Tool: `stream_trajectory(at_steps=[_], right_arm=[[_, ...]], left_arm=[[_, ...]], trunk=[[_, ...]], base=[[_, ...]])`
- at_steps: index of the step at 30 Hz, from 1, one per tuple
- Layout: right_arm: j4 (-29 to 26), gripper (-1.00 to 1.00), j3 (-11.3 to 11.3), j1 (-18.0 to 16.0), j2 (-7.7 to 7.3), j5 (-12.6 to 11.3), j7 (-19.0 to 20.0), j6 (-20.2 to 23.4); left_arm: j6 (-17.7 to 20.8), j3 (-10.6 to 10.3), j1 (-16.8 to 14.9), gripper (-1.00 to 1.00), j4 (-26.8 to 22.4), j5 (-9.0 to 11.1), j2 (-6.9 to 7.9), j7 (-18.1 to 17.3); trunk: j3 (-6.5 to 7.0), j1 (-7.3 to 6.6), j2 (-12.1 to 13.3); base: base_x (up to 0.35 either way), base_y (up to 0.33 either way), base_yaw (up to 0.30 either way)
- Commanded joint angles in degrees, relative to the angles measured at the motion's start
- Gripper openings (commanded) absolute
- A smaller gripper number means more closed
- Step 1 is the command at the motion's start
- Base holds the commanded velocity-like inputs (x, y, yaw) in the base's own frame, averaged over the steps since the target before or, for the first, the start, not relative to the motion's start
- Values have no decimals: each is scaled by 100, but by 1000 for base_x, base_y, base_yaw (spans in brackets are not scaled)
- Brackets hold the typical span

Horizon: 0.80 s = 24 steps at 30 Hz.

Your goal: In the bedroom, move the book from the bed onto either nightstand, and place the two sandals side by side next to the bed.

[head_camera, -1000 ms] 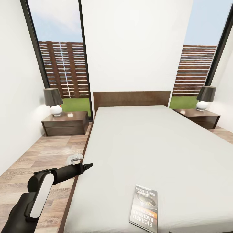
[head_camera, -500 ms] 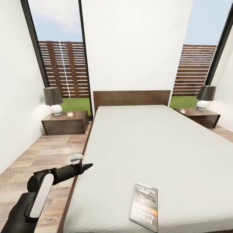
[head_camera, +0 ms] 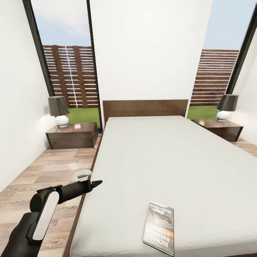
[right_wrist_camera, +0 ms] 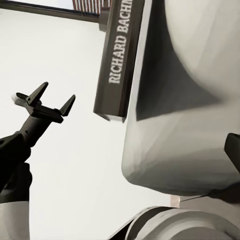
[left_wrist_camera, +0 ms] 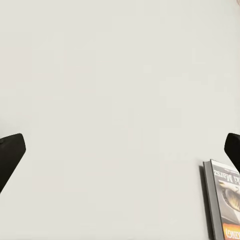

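Observation:
The book (head_camera: 159, 228) lies flat on the bed's white mattress (head_camera: 160, 157), close to the foot edge; it also shows in the left wrist view (left_wrist_camera: 223, 200) and, spine on, in the right wrist view (right_wrist_camera: 119, 55). My left gripper (head_camera: 95, 183) hovers over the mattress's left edge, left of the book, open and empty (left_wrist_camera: 120, 150); the right wrist view shows its fingers spread (right_wrist_camera: 45, 102). One fingertip (right_wrist_camera: 233, 150) of my right gripper sits at that picture's edge. No sandal is in view. Nightstands stand at the left (head_camera: 73, 135) and right (head_camera: 217, 129) of the headboard.
Each nightstand carries a dark-shaded lamp (head_camera: 59, 111) (head_camera: 226, 107); a small white item (head_camera: 77, 125) lies on the left one. Wood-plank floor (head_camera: 43, 171) runs along the bed's left side to the white wall. Tall windows flank the headboard (head_camera: 144, 107).
The whole head picture has shifted up very slightly, so the camera moved. The book and my left arm have kept their places.

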Motion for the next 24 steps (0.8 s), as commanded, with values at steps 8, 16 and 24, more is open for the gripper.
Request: stream_trajectory(at_steps=[8, 16, 24], right_arm=[[-40, 100, 14, -2, 42, -9, 17, 57], [-56, 100, 13, -2, 49, -9, 17, 59], [-59, 100, 13, -2, 50, -5, 17, 58]], left_arm=[[23, 5, -4, 100, -1, -49, -4, -60], [23, 3, -4, 100, 0, -49, -4, -60], [-29, 4, -4, 100, 1, -39, -3, -61]], trunk=[[-113, 131, -243], [-113, 131, -243], [-113, 131, -243]], base=[[0, 0, 0], [0, 0, 0], [0, 0, 0]])
